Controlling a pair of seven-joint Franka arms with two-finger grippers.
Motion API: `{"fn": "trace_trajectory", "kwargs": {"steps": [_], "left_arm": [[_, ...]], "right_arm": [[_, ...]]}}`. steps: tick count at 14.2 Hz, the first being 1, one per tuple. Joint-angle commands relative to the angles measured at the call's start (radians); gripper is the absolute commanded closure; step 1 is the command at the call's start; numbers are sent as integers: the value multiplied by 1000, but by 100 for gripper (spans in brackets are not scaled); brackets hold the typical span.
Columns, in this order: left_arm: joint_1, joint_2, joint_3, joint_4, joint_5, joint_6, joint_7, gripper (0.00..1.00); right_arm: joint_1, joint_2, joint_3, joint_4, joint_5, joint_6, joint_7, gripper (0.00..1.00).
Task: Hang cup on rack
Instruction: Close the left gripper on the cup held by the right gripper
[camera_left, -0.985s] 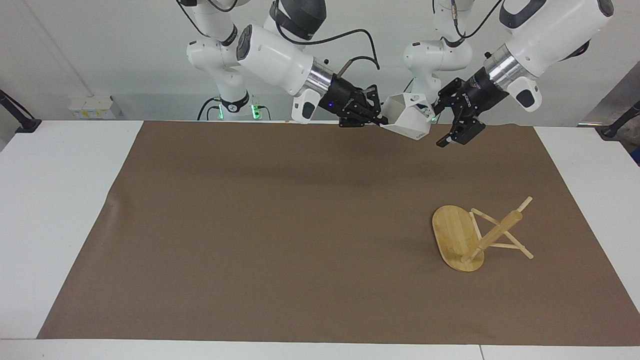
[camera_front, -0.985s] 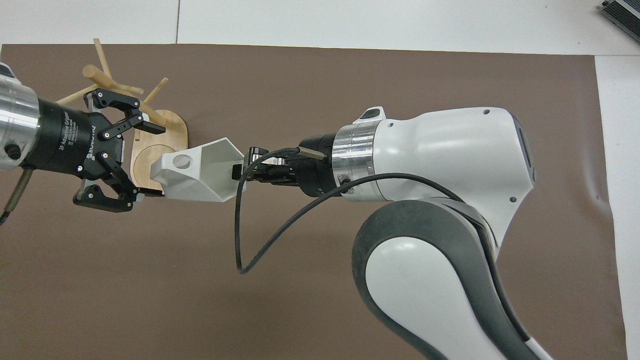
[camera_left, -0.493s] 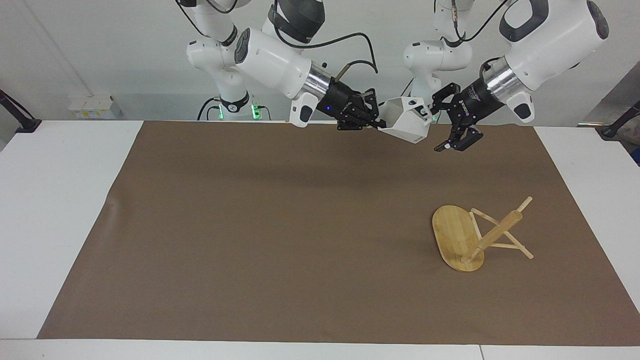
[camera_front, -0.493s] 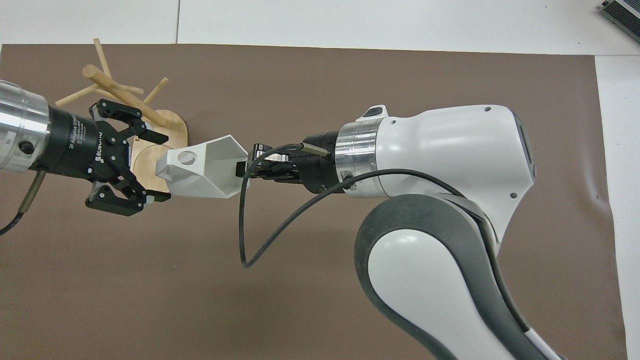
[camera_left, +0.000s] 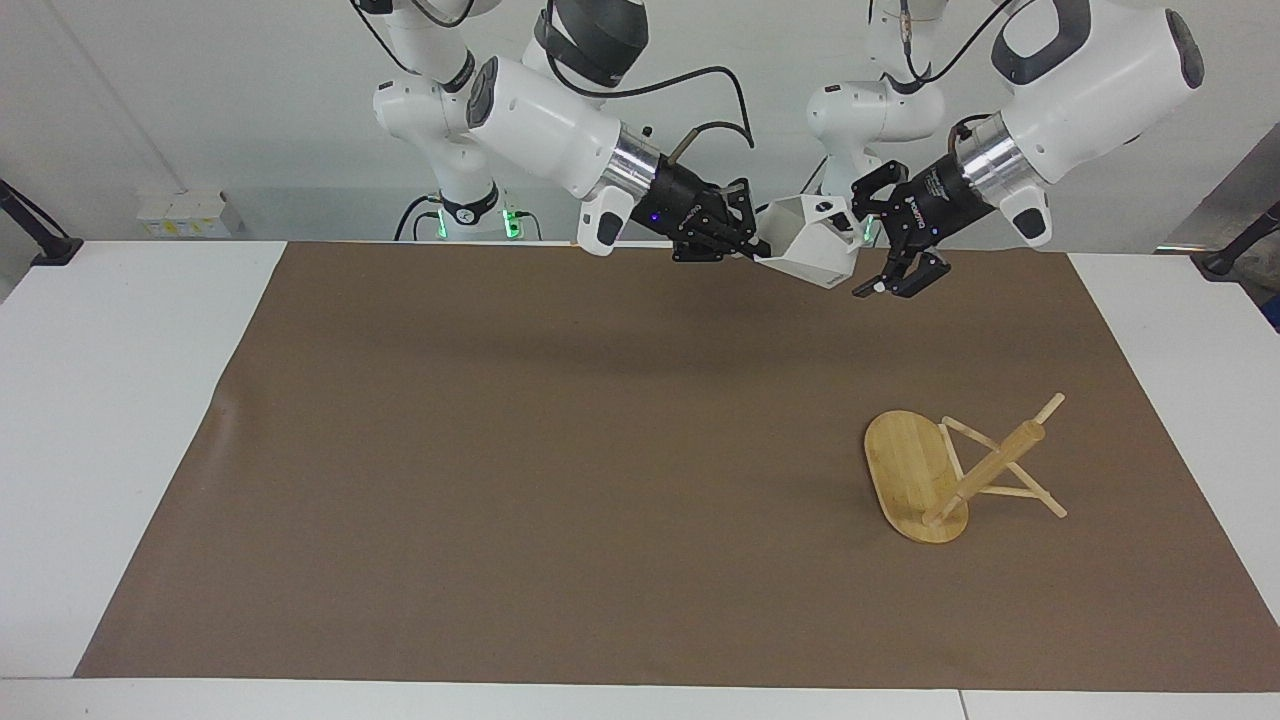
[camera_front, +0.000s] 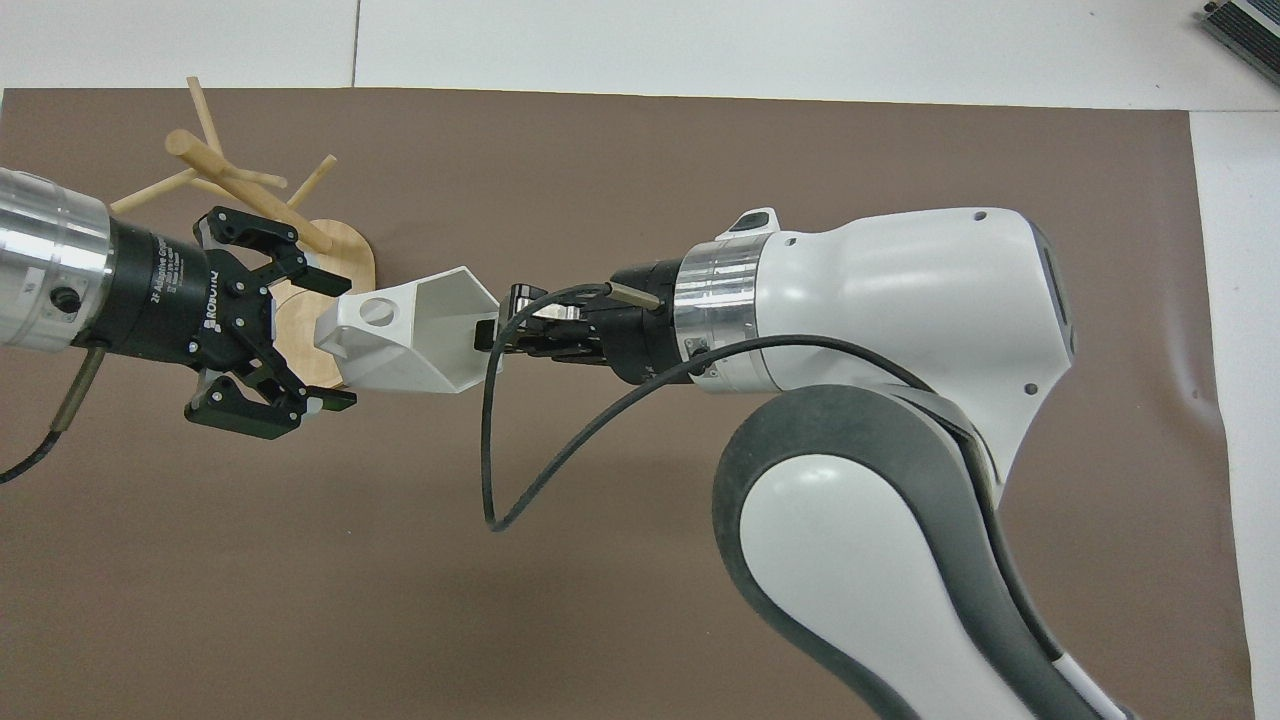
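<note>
Cup (camera_left: 812, 243) airborne, held tilted over the brown mat (camera_left: 560, 450), well above the worktop (camera_left: 120, 400). Right gripper (camera_left: 752, 246) has its jaws pinching the cup's rim wall. Left gripper (camera_left: 878, 240), jaws spread, sits just at the cup's handle end, one finger either side of the handle as far as the overhead view shows; no contact can be confirmed. Looks like a handover in progress, not yet closed. Rack (camera_left: 945, 470) stands upright on its base, toward the left arm's end of the worktop, farther from the robots than the cup, pegs bare. Done: cup lifted. Left: transfer, threading handle onto a peg.
</note>
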Motion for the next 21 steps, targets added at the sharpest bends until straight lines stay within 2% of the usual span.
{"fn": "trace_trajectory", "kwargs": {"steps": [1,6,7,9,10,13,14,15,16,21], "left_arm": [[-7,-34,7,-38,-28,-5,-18,0],[-10,-40,5,-52,-28,4,-15,0],[-10,-42,5,-52,-28,4,-13,8],[-14,-42,4,-54,-28,9,-10,43],[-23,-42,4,-54,-28,9,-10,52],[-25,-42,4,-54,-28,10,-3,53],[-25,-42,2,-54,-28,9,-1,66],[-25,-42,2,-52,-28,9,-4,88],[-25,-42,4,-52,-28,9,-6,100],[-23,-42,4,-43,-12,10,-52,100]], "right_arm": [[-5,-3,6,-3,24,21,10,100],[-4,-3,6,-3,24,21,10,100],[-4,-3,6,-3,24,21,10,100],[-4,-3,6,-3,24,21,10,100],[-5,-3,6,-3,24,21,10,100],[-5,-3,6,-3,24,21,10,100],[-5,-3,6,-3,24,21,10,100],[-5,-3,6,-3,24,21,10,100],[-5,-3,6,-3,24,21,10,100],[-4,-3,4,-3,24,21,11,100]]}}
